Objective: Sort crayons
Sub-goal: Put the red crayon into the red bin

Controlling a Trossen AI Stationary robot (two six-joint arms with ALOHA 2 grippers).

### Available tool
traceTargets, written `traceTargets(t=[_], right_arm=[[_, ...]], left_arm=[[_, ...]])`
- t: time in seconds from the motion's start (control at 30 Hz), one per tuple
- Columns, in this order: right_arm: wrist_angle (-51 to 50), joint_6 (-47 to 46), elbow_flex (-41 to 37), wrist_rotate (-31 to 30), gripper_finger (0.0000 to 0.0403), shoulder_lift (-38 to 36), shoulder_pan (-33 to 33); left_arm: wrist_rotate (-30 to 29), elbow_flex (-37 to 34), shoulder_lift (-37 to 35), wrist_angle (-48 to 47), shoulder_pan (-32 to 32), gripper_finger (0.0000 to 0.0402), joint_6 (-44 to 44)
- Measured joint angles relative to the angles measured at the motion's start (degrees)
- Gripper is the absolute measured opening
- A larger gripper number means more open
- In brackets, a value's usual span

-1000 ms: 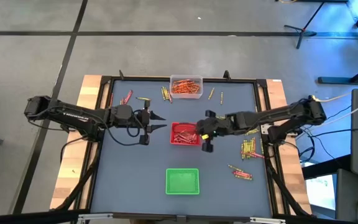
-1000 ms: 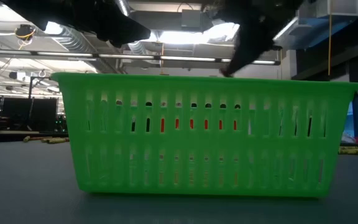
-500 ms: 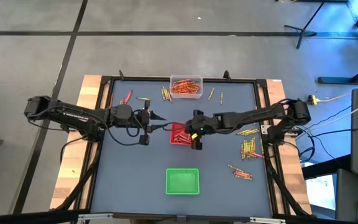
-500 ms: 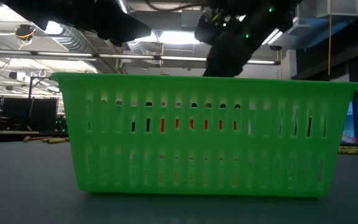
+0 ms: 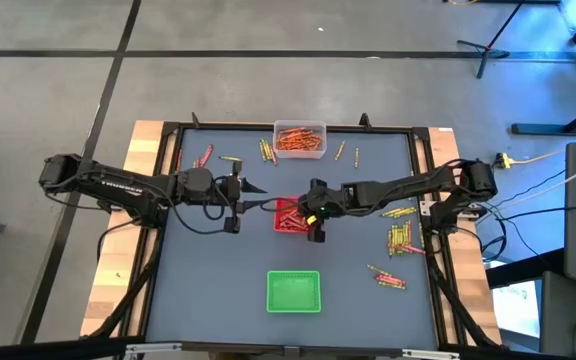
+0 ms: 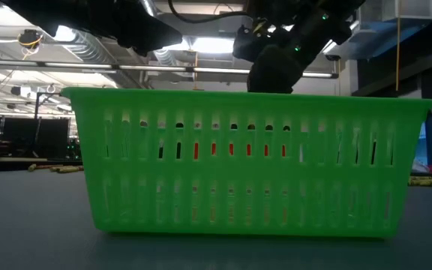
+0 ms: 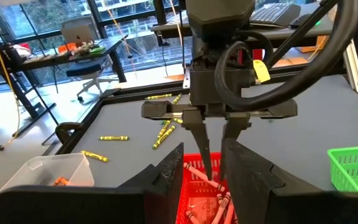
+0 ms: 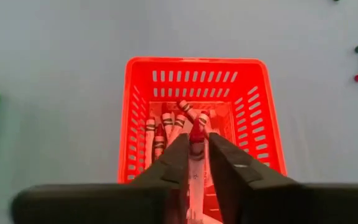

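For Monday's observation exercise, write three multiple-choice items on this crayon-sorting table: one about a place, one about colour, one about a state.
1. Where is the right claw?
A. Over the red tray
B. Over the green tray
C. Off the table

2. What colour are the crayons in the clear tray?
A. Blue
B. Orange
C. Purple

3. What is in the green tray?
A. A heap of red crayons
B. Orange crayons
C. Nothing that can be seen

Answers:
1. A: the right wrist view looks straight down into the red tray, with a red crayon between the claw's fingers.
2. B: the high view shows orange crayons filling it.
3. C: from above its floor shows bare green.
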State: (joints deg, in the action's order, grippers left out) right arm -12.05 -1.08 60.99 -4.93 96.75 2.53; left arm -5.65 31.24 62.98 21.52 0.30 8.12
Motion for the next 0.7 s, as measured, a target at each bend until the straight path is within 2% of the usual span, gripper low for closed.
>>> traceTargets(t=[0.13, 0.27, 0.47, 0.7], right_arm=[[-1.22, -0.12, 0.0, 0.51, 0.0121, -0.64, 0.06], [-9.33, -1.34, 2.41, 3.56, 0.0154, -3.52, 0.09], [-25.57, -8.08, 4.02, 10.08, 0.0159, -11.56, 0.94], [-38.4, -17.94, 1.19, 4.92, 0.0155, -19.36, 7.22]], left_arm=[[0.0, 0.0, 0.0, 0.0, 0.0, 0.0099, 0.0], [0.0, -0.02, 0.0, -0.02, 0.0, 0.0099, -0.01], [0.04, -0.02, 0.0, -0.04, 0.0, 0.0099, -0.07], [0.66, -0.02, 0.0, -0.04, -0.02, 0.0099, -0.11]])
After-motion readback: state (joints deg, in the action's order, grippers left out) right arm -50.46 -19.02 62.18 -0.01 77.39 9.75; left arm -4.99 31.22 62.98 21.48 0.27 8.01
